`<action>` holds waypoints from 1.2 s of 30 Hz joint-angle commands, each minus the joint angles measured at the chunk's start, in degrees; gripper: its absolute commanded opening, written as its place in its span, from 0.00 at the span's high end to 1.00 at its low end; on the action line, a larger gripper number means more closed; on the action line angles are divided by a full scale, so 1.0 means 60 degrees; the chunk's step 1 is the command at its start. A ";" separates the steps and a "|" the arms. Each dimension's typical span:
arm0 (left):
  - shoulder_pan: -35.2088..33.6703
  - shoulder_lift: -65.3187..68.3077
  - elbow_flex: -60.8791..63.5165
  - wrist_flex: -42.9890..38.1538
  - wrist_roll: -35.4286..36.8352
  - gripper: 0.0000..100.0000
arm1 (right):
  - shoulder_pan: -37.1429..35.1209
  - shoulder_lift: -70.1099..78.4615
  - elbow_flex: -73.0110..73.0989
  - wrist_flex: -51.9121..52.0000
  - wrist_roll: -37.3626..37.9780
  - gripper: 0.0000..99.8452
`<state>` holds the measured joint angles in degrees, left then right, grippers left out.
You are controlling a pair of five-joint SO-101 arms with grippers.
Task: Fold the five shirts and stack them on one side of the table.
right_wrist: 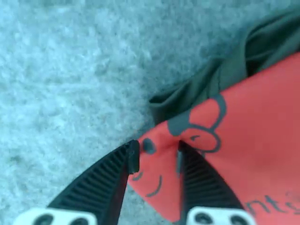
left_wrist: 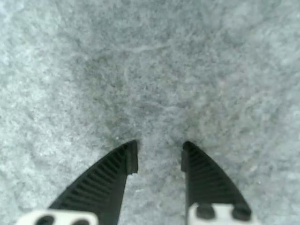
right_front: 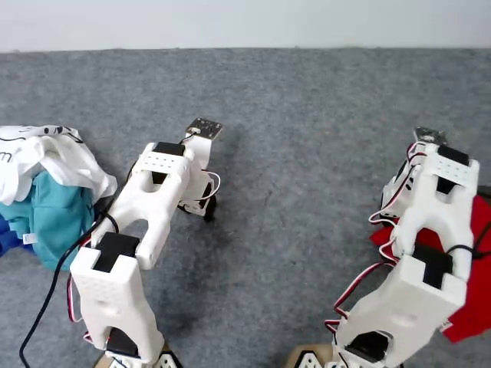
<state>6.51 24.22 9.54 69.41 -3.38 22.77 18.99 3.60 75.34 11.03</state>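
A red shirt (right_wrist: 243, 154) with a dark printed figure lies at the table's right side, partly under my right arm (right_front: 430, 230). Beneath it a dark green shirt (right_wrist: 225, 75) sticks out. My right gripper (right_wrist: 156, 159) is open, its jaws straddling the red shirt's corner just above the cloth. A heap at the left edge holds a white shirt (right_front: 46, 157), a teal shirt (right_front: 57, 218) and a blue one (right_front: 8, 234). My left gripper (left_wrist: 159, 157) is open over bare grey carpet, to the right of that heap, with nothing between its fingers.
Grey carpet (right_front: 307, 138) covers the table from the far wall to the front edge. The stretch between the two arms is bare carpet. A black cable (right_front: 46, 307) runs along the left arm's base.
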 commanded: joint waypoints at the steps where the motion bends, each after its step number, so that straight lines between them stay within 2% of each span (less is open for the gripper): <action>1: -0.0586 -0.0117 0.0095 -0.0234 0.0073 0.87 | -0.0037 -0.0007 0.0000 -0.0344 0.0117 0.94; 12: -0.0586 -0.0117 0.0110 -0.0234 0.0073 0.87 | 0.0037 0.0081 0.0000 -0.0256 0.0073 0.99; 22: -0.0586 -0.0117 0.0110 -0.0234 0.0073 0.87 | 0.1707 0.0051 -0.0044 -0.0139 0.0103 0.99; 28: -0.0586 -0.0117 0.0110 -0.0234 0.0073 0.87 | 0.1560 0.0051 -0.0103 -0.0388 0.0044 0.98; 30: -0.0586 -0.0117 0.0110 -0.0234 0.0073 0.87 | 0.1297 0.0051 -0.0220 0.0007 0.0044 0.95; 34: -0.0586 -0.0117 0.0110 -0.0234 0.0073 0.87 | 0.1033 0.0051 -0.1084 0.1780 0.0044 0.82; 36: -0.0586 -0.0117 0.0110 -0.0234 0.0073 0.87 | 0.1062 0.0051 -0.1993 0.2835 0.0073 0.81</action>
<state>6.51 23.87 10.07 69.41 -3.21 29.27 20.31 -1.41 84.40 11.12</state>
